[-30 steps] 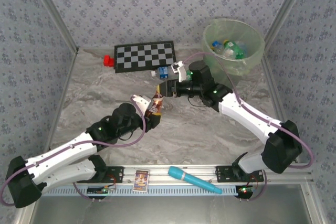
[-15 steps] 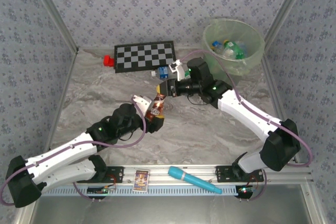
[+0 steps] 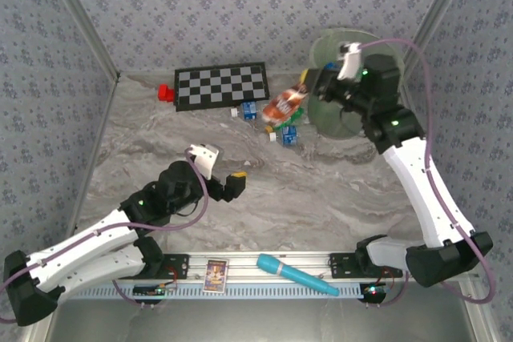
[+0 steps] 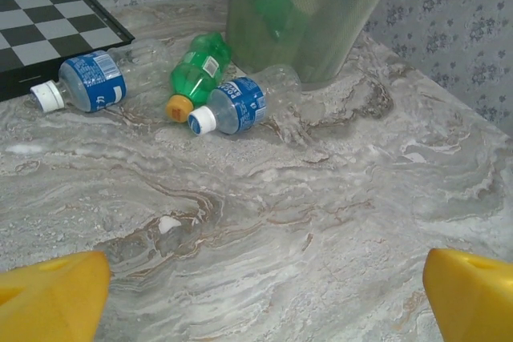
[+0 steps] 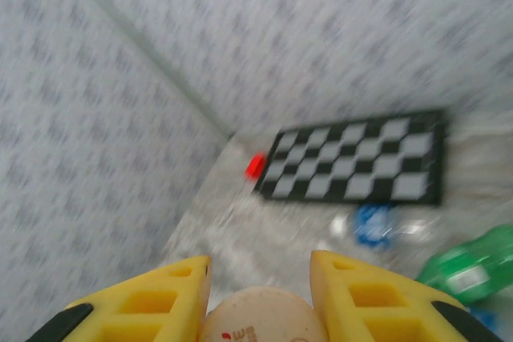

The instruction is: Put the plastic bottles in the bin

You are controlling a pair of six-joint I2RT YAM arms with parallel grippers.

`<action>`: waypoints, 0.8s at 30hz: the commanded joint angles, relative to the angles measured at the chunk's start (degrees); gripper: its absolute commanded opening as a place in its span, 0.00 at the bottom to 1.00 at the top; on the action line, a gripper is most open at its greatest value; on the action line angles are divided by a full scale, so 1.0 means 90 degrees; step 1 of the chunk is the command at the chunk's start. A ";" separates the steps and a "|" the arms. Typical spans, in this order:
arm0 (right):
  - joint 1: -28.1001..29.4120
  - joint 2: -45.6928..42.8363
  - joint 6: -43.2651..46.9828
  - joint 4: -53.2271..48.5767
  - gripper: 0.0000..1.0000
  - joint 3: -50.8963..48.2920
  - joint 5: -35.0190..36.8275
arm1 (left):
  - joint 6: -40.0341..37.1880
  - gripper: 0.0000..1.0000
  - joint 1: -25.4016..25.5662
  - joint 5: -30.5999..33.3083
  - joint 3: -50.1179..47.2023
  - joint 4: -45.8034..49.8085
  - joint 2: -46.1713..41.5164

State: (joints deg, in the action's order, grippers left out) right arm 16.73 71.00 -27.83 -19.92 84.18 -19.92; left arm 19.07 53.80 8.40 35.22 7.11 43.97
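My right gripper [image 3: 307,92] is shut on the brown bottle [image 3: 282,106] and holds it in the air just left of the pale green bin [image 3: 377,54]. In the right wrist view the bottle's pale end [image 5: 260,319] sits between the yellow fingers [image 5: 152,302]. My left gripper [image 3: 220,167] is open over bare table, its yellow pads [image 4: 48,294] far apart. On the table lie a clear blue-labelled bottle [image 4: 92,82], a green one [image 4: 196,70] and another clear blue-labelled one [image 4: 240,106], close to the bin [image 4: 296,14]. Several more bottles lie inside the bin.
A checkerboard [image 3: 222,86] lies at the back with a small red block [image 3: 166,92] at its left end. A turquoise tube [image 3: 296,275] and a small card [image 3: 215,275] rest on the front rail. Patterned walls close in the table.
The brown bottle passed from my left gripper to my right. The right arm swung up and right toward the bin with it. The left gripper opened and stayed about where it was.
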 commanded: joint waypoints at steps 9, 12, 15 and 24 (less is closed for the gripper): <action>-0.0875 0.0413 0.0888 0.0874 0.26 0.0666 0.3153 | 0.0526 1.00 0.0048 -0.0079 -0.0386 -0.0214 -0.0421; -0.0954 0.0773 0.1253 0.1116 0.26 0.0897 0.3510 | 0.0583 1.00 0.0048 -0.0094 -0.0422 -0.0178 -0.0518; -0.0994 0.1165 0.1540 0.1211 0.26 0.1180 0.3730 | 0.0639 1.00 0.0048 -0.0076 -0.0492 -0.0146 -0.0638; -0.0963 0.2366 0.2182 0.0816 0.25 0.1851 0.3694 | 0.0779 1.00 0.0050 0.0023 -0.0746 -0.0042 -0.1090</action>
State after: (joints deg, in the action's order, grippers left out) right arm 7.97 90.06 -11.18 -11.14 98.19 12.91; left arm 25.17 53.80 8.23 28.58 7.16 35.35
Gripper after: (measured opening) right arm 0.319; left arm 0.997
